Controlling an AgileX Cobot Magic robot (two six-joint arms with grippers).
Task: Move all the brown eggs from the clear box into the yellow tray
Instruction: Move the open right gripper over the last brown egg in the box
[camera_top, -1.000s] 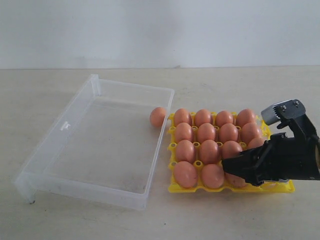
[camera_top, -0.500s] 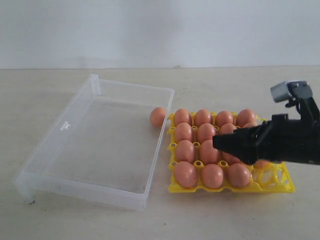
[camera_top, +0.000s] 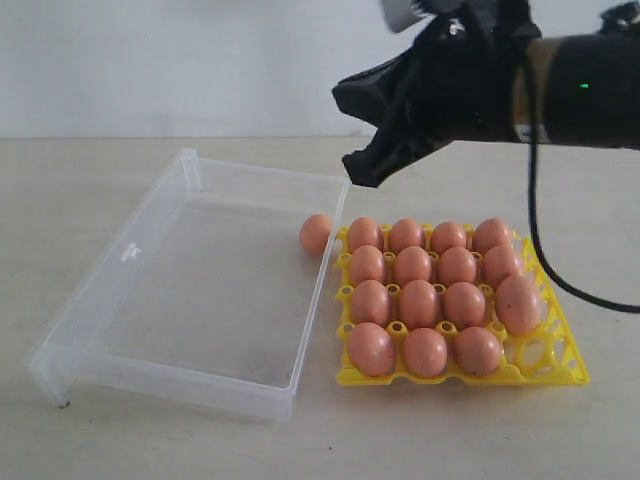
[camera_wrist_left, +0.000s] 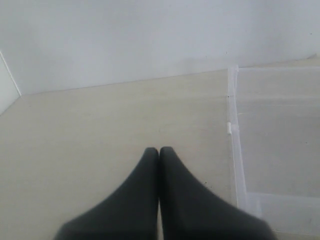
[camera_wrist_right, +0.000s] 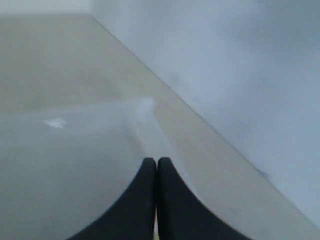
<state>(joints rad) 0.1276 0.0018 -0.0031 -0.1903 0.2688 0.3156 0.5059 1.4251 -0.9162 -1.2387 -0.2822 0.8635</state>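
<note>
The clear box (camera_top: 190, 290) lies on the left with one brown egg (camera_top: 316, 233) at its far right wall. Beside it, the yellow tray (camera_top: 560, 372) holds several brown eggs (camera_top: 418, 302). One egg (camera_top: 518, 303) leans in the right-hand column, and the front right cup (camera_top: 535, 350) is empty. My right gripper (camera_top: 350, 150) hangs high above the box's far right corner, apart from everything. Its fingers are shut and empty in the right wrist view (camera_wrist_right: 157, 161), with the box (camera_wrist_right: 75, 150) below. My left gripper (camera_wrist_left: 159, 150) is shut and empty over bare table beside the box (camera_wrist_left: 270, 140).
A pale wall stands behind the beige table (camera_top: 480, 170). The right arm's black cable (camera_top: 545, 250) droops past the tray's right side. The left arm does not show in the exterior view.
My right gripper rose from the tray's front right corner and swung up and left. An egg now leans in the tray's right column.
</note>
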